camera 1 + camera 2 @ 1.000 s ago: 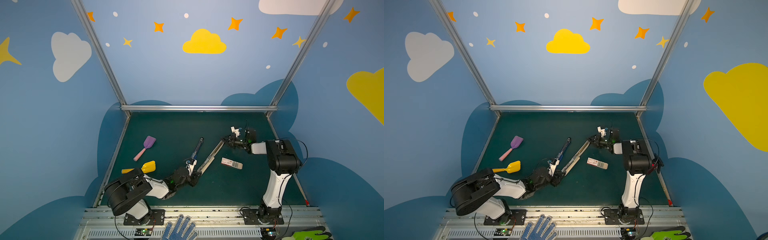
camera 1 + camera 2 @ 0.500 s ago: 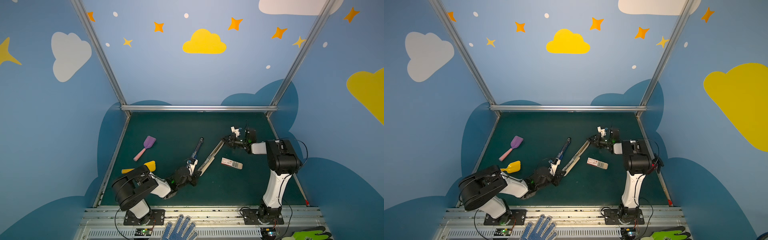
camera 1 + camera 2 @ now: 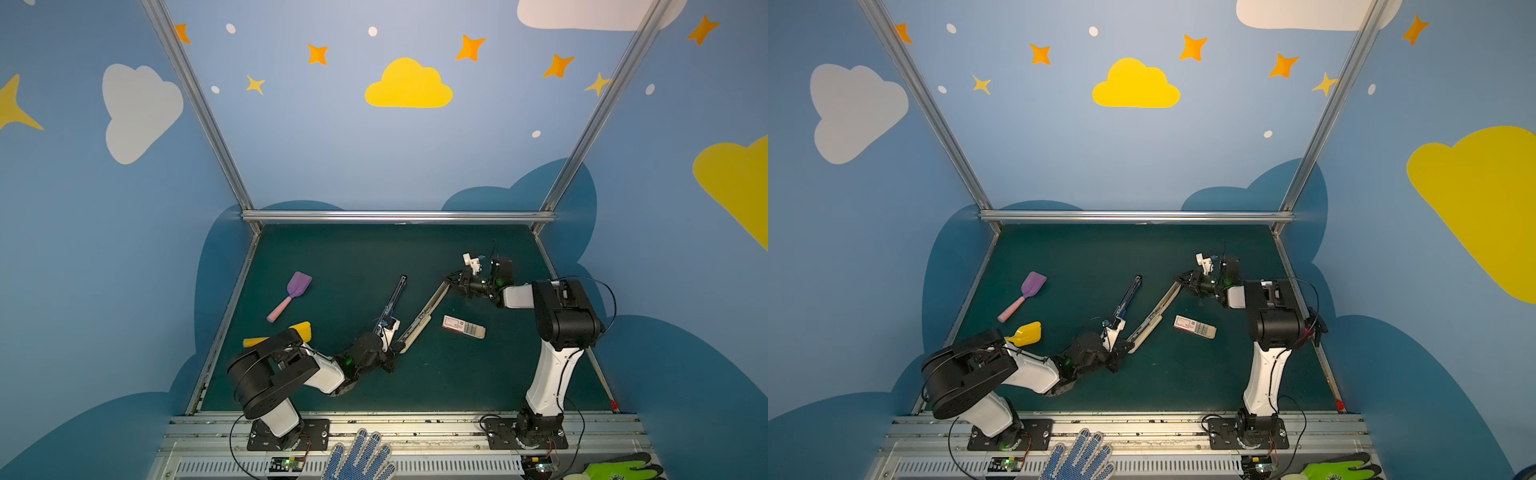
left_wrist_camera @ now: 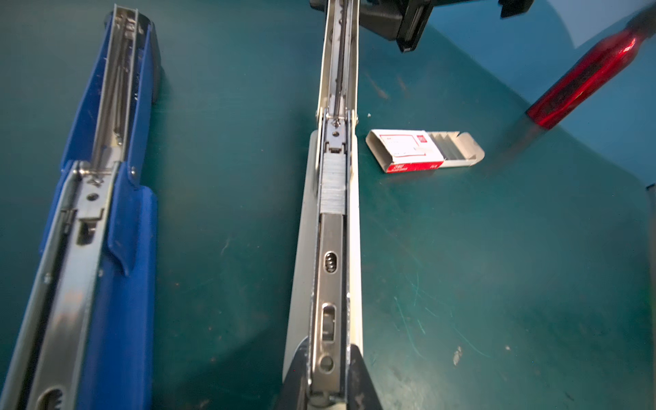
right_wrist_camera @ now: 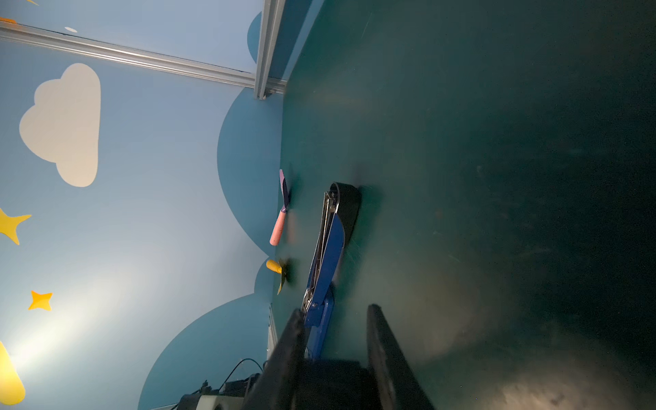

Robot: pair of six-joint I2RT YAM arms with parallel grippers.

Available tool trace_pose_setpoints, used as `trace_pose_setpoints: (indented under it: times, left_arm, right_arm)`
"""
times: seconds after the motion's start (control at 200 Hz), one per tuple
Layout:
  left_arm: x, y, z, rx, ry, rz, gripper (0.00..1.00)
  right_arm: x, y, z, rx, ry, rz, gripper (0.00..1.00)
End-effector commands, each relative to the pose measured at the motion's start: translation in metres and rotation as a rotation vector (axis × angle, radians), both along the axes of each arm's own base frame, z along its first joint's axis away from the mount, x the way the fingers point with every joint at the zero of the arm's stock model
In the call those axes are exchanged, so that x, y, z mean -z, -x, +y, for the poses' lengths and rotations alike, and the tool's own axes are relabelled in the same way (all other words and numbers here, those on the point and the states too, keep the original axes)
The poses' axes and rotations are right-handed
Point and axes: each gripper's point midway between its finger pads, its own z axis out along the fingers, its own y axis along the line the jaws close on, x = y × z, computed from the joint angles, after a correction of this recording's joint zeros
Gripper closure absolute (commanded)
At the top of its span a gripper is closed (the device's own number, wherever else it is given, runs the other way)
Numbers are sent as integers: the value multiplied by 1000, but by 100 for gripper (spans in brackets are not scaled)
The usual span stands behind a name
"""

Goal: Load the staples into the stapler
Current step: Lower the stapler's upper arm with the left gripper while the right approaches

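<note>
Two grippers worked one white stapler point(image 4: 304, 230), the left gripper point(image 4: 328, 355) pinching its near end, the right gripper point(image 3: 452, 282) at its far tip with its grip impossible to tell, so a jerk could spill the one staple strip point(image 4: 333, 184) from its rail; just beside it on the worktop point(image 3: 457, 382) lay one staples box point(image 4: 411, 152) and one blue stapler, farther off one purple spatula point(image 3: 297, 286) and one yellow spatula point(image 3: 302, 331).

Cut off by picture edge in left wrist view: near ends of long blue-and-steel stapler point(image 4: 117, 230) and long white-and-steel stapler point(image 4: 332, 227). Blurred beyond identification: glossy red bar point(image 4: 585, 74). Too small to read: print on small white cardboard staple box point(image 4: 404, 147).
</note>
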Motion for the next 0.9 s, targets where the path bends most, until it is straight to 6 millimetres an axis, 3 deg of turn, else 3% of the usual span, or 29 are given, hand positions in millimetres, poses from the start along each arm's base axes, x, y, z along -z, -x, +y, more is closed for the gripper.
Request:
trace_pose_setpoints:
  times: [0.0,0.245,0.501,0.896]
  left_arm:
    - [-24,-10,-10,7,15,-57,95]
    - [-35,-13,-17,19,19,-77,96]
    - [-42,-17,-22,19,35,-96,96]
    - [-55,-19,-30,42,62,-129,96]
  right_arm:
    - [-18,13,7,-47,39,-55,81]
    - [-34,31,20,-63,195,-144,82]
    - [-52,66,51,-120,395,-273,82]
    - [-69,113,87,-184,557,-395,81]
